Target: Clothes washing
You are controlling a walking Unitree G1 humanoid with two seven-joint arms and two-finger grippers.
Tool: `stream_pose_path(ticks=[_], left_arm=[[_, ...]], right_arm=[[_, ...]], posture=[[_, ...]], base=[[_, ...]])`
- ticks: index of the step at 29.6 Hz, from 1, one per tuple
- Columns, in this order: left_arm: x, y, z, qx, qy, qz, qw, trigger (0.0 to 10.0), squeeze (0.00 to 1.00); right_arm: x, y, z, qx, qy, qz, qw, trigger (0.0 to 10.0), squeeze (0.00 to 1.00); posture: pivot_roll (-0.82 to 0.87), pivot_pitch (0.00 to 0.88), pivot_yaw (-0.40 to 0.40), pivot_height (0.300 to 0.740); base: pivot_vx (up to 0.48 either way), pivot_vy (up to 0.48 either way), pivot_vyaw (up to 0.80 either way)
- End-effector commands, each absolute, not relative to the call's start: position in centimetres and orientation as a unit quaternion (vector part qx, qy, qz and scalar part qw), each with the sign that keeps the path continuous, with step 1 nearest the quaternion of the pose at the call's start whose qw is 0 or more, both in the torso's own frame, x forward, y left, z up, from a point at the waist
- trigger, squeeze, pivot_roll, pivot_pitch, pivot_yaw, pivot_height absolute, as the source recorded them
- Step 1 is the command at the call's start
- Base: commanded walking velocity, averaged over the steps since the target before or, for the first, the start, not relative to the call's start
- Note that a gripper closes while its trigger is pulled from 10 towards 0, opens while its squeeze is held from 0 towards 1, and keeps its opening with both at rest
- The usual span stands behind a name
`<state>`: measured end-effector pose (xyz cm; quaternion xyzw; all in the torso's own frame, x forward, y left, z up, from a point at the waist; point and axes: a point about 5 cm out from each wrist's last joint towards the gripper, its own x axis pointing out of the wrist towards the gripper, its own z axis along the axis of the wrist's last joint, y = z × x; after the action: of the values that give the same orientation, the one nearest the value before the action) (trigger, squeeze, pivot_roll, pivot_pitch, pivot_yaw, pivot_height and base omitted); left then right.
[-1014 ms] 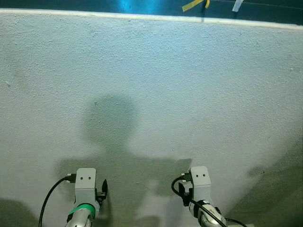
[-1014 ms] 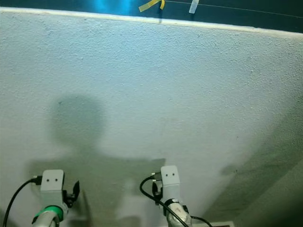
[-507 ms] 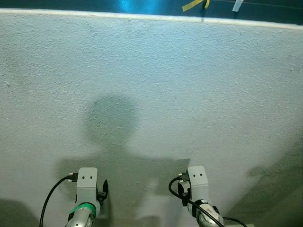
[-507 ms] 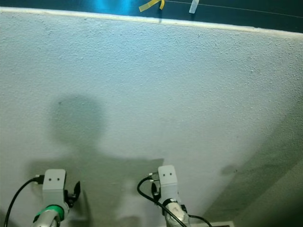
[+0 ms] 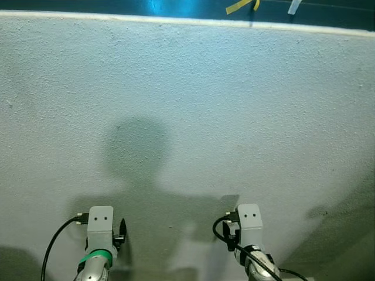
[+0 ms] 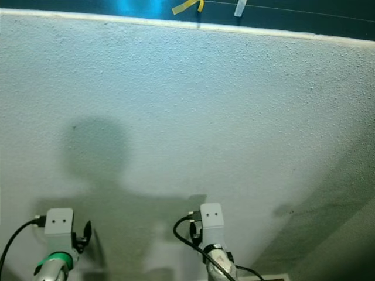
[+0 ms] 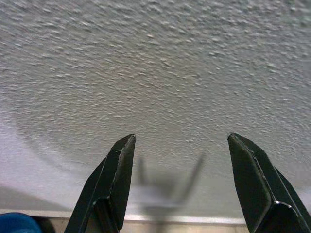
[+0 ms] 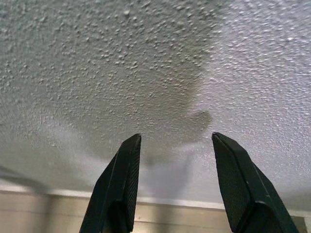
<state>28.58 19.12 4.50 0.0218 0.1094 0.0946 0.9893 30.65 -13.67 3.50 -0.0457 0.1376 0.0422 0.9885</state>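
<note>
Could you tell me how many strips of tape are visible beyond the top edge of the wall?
3: two yellow strips and a pale strip to their right, all on the dark surface beyond the wall.

Textured white wall (image 5: 193,88), yellow tape (image 5: 240,6)

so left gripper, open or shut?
Open. The left gripper has its jaws spread wide, nothing between them, facing the textured white wall.

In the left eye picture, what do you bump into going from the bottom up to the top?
The two grippers, left and right → the robot's round dark shadow on the bumpy white wall → the wall's pale top edge → yellow tape strips.
</note>
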Motion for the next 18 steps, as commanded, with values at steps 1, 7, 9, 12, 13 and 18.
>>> stream_pose_path(ticks=[1, 7, 9, 12, 13, 18], left_arm=[[28.21, 19.0, 3.68, 0.014, 0.13, 0.094, 0.987, 10.0, 0.0], [28.27, 19.05, 3.84, 0.022, 0.121, 0.093, 0.988, 10.0, 0.0], [28.29, 19.0, 3.98, 0.026, 0.113, 0.091, 0.989, 10.0, 0.0], [28.29, 18.82, 4.05, 0.02, 0.109, 0.086, 0.99, 10.0, 0.0], [28.29, 18.82, 4.05, 0.02, 0.109, 0.086, 0.99, 10.0, 0.0], [28.21, 18.62, 4.32, 0.025, 0.094, 0.082, 0.992, 10.0, 0.0]], right_arm=[[30.49, -13.99, 3.11, -0.055, 0.146, 0.039, 0.987, 10.0, 0.0], [30.48, -13.92, 2.95, -0.034, 0.153, 0.036, 0.987, 10.0, 0.0], [30.47, -13.92, 2.96, -0.023, 0.151, 0.037, 0.988, 10.0, 0.0], [30.47, -13.96, 2.95, -0.021, 0.153, 0.038, 0.987, 10.0, 0.0], [30.47, -13.96, 2.95, -0.021, 0.153, 0.038, 0.987, 10.0, 0.0], [30.45, -14.02, 2.92, -0.019, 0.155, 0.041, 0.987, 10.0, 0.0]], posture=[[0.0, 0.024, -0.014, 0.74], [0.0, 0.025, -0.014, 0.74], [0.0, 0.026, -0.015, 0.74], [0.0, 0.028, -0.018, 0.74], [0.0, 0.028, -0.018, 0.74], [0.01, 0.029, -0.019, 0.74]], base=[[0.0, 0.0, 0.0], [0.0, 0.0, -0.13], [0.0, 0.0, -0.8], [0.0, 0.0, -0.8], [0.0, 0.0, -0.8], [0.0, 0.0, -0.8]])
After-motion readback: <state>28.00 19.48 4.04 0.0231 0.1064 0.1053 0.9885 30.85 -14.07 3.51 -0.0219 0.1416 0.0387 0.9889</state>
